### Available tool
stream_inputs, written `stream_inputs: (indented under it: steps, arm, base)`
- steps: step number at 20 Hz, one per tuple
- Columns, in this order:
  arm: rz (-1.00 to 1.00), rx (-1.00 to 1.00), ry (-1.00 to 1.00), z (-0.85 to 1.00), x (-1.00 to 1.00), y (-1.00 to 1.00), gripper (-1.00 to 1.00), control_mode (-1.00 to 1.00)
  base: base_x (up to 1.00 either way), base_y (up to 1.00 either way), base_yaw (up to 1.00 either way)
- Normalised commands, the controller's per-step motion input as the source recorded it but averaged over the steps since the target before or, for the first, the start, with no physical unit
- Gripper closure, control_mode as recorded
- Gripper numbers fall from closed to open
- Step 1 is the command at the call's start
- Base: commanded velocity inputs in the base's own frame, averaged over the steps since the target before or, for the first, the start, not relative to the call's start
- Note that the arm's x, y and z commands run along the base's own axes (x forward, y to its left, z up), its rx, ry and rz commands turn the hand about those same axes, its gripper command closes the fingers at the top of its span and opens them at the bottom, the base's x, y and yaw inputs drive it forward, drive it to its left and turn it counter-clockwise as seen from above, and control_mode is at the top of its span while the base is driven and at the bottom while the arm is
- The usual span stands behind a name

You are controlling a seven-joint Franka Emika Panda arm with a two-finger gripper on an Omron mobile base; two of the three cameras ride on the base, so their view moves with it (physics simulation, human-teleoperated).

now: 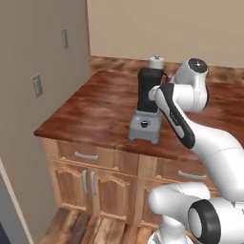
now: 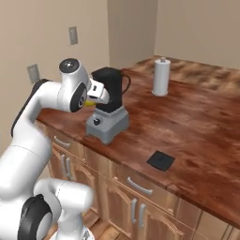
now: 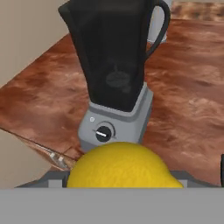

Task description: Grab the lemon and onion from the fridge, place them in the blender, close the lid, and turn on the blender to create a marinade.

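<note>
While the gripper [image 2: 92, 100] is holding the lemon [image 3: 124, 166] between widely parted fingers, the arm is facing the blender [image 3: 114, 74] from the counter's front edge. In the hand view, the yellow fruit is sitting at the bottom, right in front of the blender's knob [image 3: 103, 133], with the dark jar rising above it; in the right base view a sliver of yellow is peeking out beside the hand. A roundish dark shape is showing through the jar wall, possibly the onion, though that cannot be told for certain.

To do this step well, the hand is probably needing to rise above the jar's open rim, centre the lemon over the opening and let go only once the fruit is clear of the walls. Coming in level risks knocking the jar or pushing the base along the counter [image 2: 197, 117].

The lid [image 2: 161, 161] is lying flat on the wood near the front edge, well apart from the blender, and the paper-towel roll [image 2: 161, 77] is standing behind it, near the wall. Open room is lying above the jar and to the blender's right; the wall [image 1: 43, 71] is closing in on the left side.
</note>
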Motion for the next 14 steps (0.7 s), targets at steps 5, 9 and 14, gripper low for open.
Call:
stream_inputs:
  steps: [5,9,14]
  arm:
    - [0.0,0.0,0.0,0.0,0.0,0.0,1.0,1.0]
    - [0.0,0.0,0.0,0.0,0.0,0.0,1.0,1.0]
    - [0.0,0.0,0.0,0.0,0.0,0.0,1.0,1.0]
  base:
    - [0.44,0.3,-0.38]
    - [0.43,0.27,-0.32]
    - [0.5,0.36,-0.27]
